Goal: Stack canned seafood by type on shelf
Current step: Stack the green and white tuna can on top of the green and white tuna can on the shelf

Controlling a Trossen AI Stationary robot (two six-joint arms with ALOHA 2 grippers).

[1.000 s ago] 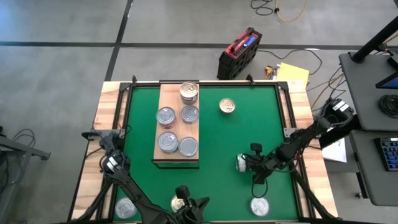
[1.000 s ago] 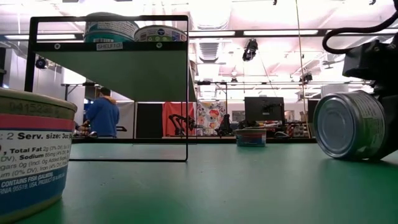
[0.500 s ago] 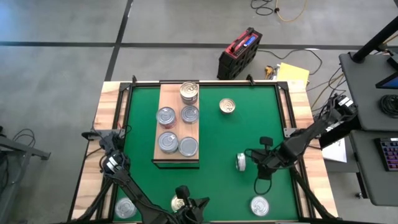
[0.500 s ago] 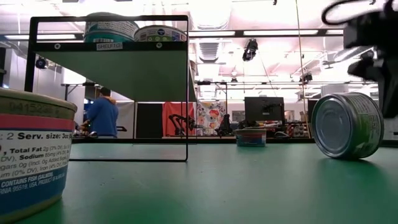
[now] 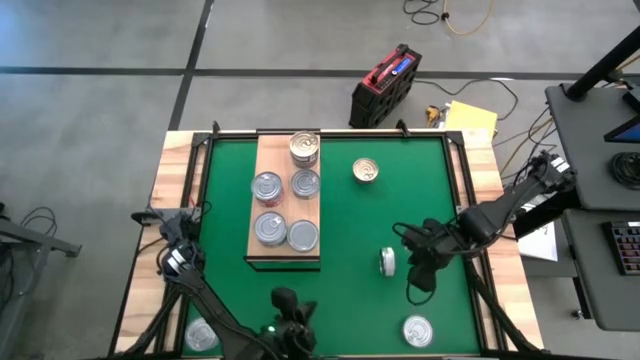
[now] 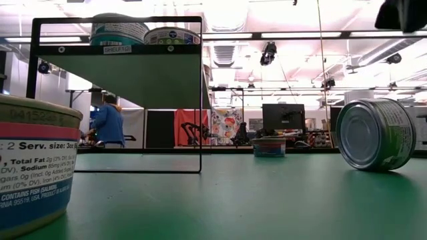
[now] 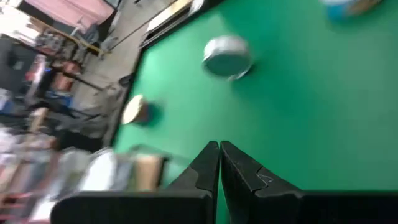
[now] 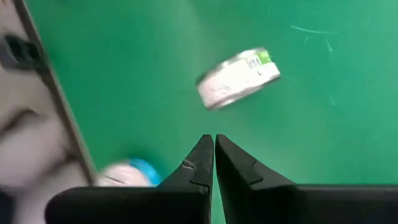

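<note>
High view: the shelf [image 5: 287,200] lies on the green worktop [image 5: 350,215] with five cans on it, among them a gold can [image 5: 304,148]. Loose cans remain — one [image 5: 366,171] beside the shelf, a tipped can [image 5: 388,262] on its side near the right pincer [image 5: 413,248], one [image 5: 417,331] at the near edge. The left pincer [image 5: 285,315] moves at the near edge beside two more cans.

Low view: the tipped can [image 6: 373,134] lies on its side, free of any grip. It could roll away if nudged sideways, and a clenched pincer would only push it, not take it.

Left wrist view: the left pincer [image 7: 219,163] is clenched on nothing, over bare green mat with cans beyond.

Right wrist view: the right pincer [image 8: 214,158] is also clenched and empty, the tipped can [image 8: 238,78] well ahead of it.

The mat is smooth and flat — no stop for a rolling can. Beyond it, a bright workshop with a monitor [image 6: 283,118] and a person [image 6: 108,122] in blue.
</note>
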